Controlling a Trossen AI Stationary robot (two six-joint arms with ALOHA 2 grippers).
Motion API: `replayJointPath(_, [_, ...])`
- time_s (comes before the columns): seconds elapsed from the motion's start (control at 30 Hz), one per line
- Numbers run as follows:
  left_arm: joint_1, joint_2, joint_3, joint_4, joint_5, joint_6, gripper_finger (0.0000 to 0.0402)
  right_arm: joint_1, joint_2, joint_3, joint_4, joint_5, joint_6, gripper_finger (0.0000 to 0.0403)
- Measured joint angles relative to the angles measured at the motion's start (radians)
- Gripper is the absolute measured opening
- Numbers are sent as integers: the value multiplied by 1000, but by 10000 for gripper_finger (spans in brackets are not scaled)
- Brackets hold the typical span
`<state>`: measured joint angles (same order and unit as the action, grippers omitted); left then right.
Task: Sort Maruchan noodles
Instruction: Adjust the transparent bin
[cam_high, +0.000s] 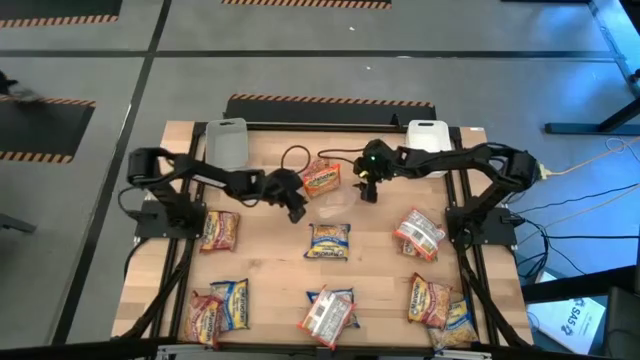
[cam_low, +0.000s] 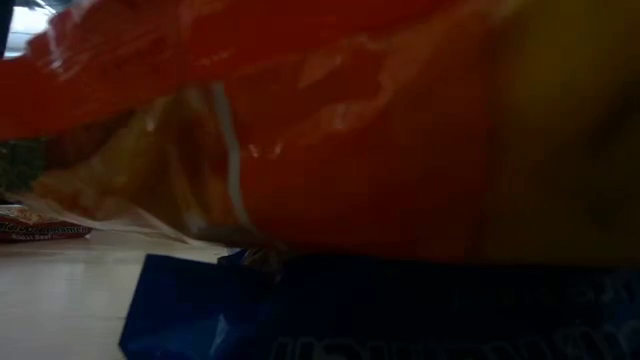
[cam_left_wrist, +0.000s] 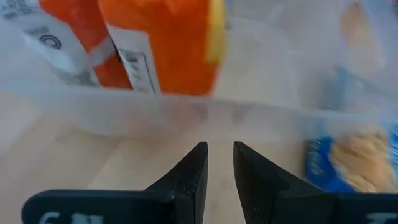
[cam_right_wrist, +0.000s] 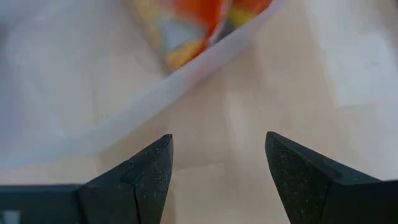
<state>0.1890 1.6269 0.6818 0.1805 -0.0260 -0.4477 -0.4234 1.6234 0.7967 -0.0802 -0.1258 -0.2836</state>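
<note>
In the high view, Maruchan packets lie flat across the table: a pink-orange one (cam_high: 322, 178) in a clear bin (cam_high: 335, 196) at the middle, a blue one (cam_high: 328, 241) and dark red ones (cam_high: 219, 230) (cam_high: 420, 232) nearer. My left gripper (cam_high: 295, 207) hovers by the bin's left side, open only by a narrow gap (cam_left_wrist: 219, 155). It faces the bin's clear wall (cam_left_wrist: 186, 109) with the orange packets (cam_left_wrist: 161, 43) behind it. My right gripper (cam_high: 368, 190) stands partly open (cam_right_wrist: 217, 155) over bare wood at the bin's right corner (cam_right_wrist: 205, 62).
A grey bin (cam_high: 227, 143) and a white bin (cam_high: 428, 135) stand at the far edge. More packets lie along the near edge (cam_high: 232, 303) (cam_high: 330, 310) (cam_high: 428, 298). In the low view, an orange-red packet (cam_low: 350, 120) on a blue one (cam_low: 400, 310) blocks nearly everything.
</note>
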Motion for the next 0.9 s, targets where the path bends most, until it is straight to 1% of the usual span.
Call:
replayJointPath(0.1, [24,38,29,-7,-34,26,71,12,9,-1,17,-15,15,241])
replayJointPath(0.3, [116,42,56,-5,-119,96,71,26,9,-1,42,-23,27,241])
replayJointPath(0.47, [219,42,57,1,-129,151,71,24,25,-1,124,-5,51,241])
replayJointPath(0.53, [256,42,57,5,-121,172,71,24,45,-1,169,9,51,241])
replayJointPath(0.6, [291,42,57,19,-85,188,71,23,67,0,200,27,46,241])
replayJointPath(0.73, [338,42,57,28,-42,196,71,-7,100,24,205,95,42,241])
replayJointPath(0.9, [370,42,57,70,4,197,71,-72,130,61,211,91,29,241])
